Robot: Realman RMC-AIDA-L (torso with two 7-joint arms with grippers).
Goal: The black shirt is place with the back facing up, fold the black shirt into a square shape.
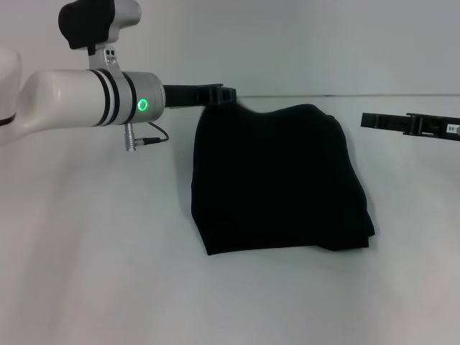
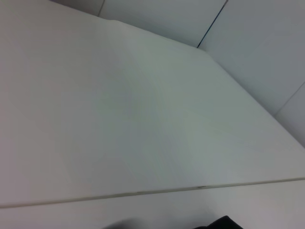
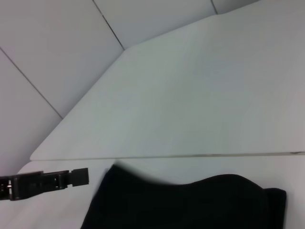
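At the middle of the white desk (image 1: 86, 273) the black shirt (image 1: 280, 183) is laid, already folded into a compact, roughly square bundle. The left tool (image 1: 228, 93) is held at its far left corner, the right tool (image 1: 370, 119) well apart. The left tool is slightly open, the right wide open. Little seems left beyond squaring edges.

the left gripper (image 1: 228, 93) is reaching forward from the left arm (image 1: 79, 97). the right gripper (image 1: 368, 120) is hovering level, well apart.
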